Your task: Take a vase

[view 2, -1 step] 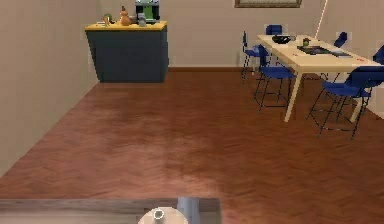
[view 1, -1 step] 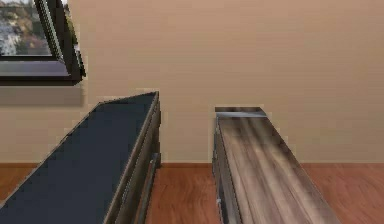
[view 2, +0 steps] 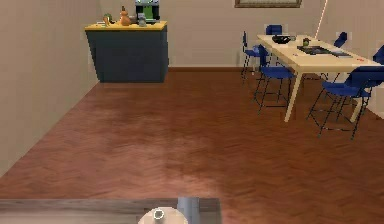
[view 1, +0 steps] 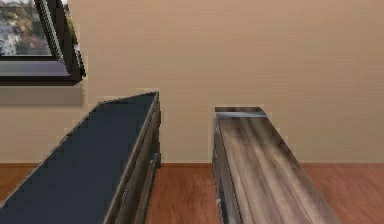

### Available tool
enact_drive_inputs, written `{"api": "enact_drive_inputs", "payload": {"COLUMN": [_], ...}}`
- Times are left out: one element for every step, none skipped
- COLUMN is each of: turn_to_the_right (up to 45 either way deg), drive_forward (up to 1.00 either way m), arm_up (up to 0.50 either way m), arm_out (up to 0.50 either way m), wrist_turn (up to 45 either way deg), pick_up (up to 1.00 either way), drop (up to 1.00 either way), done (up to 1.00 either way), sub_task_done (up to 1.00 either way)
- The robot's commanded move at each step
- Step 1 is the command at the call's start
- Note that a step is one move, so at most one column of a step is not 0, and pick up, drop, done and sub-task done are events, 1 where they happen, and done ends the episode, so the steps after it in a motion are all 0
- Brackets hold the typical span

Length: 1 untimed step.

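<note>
Dark-topped cabinet (view 1: 95, 160) and wood-topped cabinet (view 1: 265, 165) crowding near ahead, open floor (view 2: 190, 130) stretching far toward table (view 2: 310, 55); gripper jaws' state untellable.

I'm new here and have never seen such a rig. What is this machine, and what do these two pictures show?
It is a wheeled robot with one arm that lifts and extends, ending in a two-finger gripper, working in a simulated house. Its job is to take a vase. Both cameras sit on the robot. The forward view looks ahead and somewhat down: a dark-topped cabinet and a wood-topped cabinet stand against a beige wall, a window above them at the left. The arm side view looks out to the side where the arm reaches: across a wooden floor stand a blue counter bearing things too small to name, and a white table with blue chairs.
</note>
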Motion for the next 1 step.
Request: {"api": "enact_drive_inputs", "payload": {"turn_to_the_right": [0.0], "drive_forward": [0.00], "arm_up": [0.34], "arm_out": [0.00], "wrist_turn": [0.0], "pick_up": [0.00], "drop": [0.00], "done": [0.00], "sub_task_done": [0.00]}}
